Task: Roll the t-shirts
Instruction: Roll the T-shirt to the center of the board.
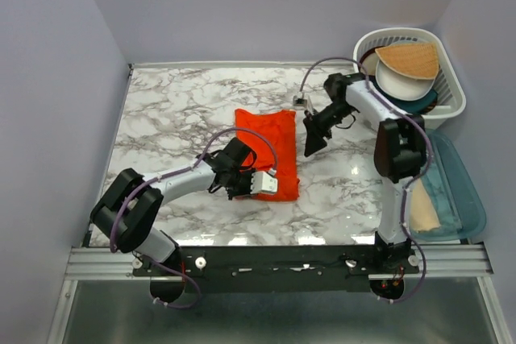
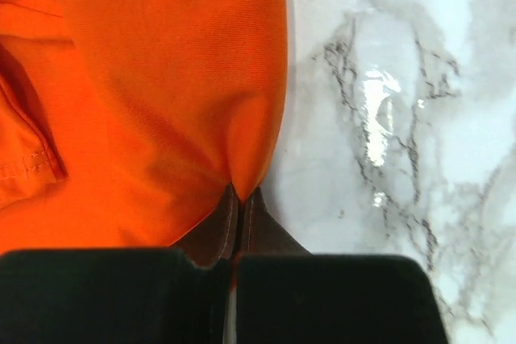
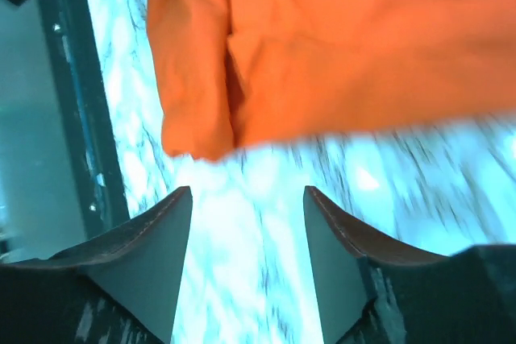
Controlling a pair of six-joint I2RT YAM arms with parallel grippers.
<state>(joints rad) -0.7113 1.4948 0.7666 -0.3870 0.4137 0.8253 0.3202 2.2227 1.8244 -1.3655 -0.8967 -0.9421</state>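
Now, left hand (image 2: 239, 203): closed tight on the t-shirt (image 2: 145, 78) at its edge. The cloth rises to a small peak right at the fingertips, so I read it as a pinch on fabric, meant to anchor or lift that end for rolling.
Right hand (image 3: 246, 199): jaws stand apart with nothing between them, only marble below. It hangs just beside the t-shirt's right edge without touching it, probably placed to take the matching side.
Where the t-shirt is: flat on the marble tabletop (image 1: 161, 118), about the middle, between the two hands and well apart from the white basket (image 1: 399, 31) at the far right corner.
How the t-shirt looks: plain bright orange-red, thin and soft, folded into a longish rectangle running away from the arms. A stitched hem shows in the left wrist view, a doubled-over corner in the right wrist view.
Roll so far: just begun, by my reckoning; the near end is turned over on itself.
Handling: limp cloth, so one pinch alone would likely drag it askew.
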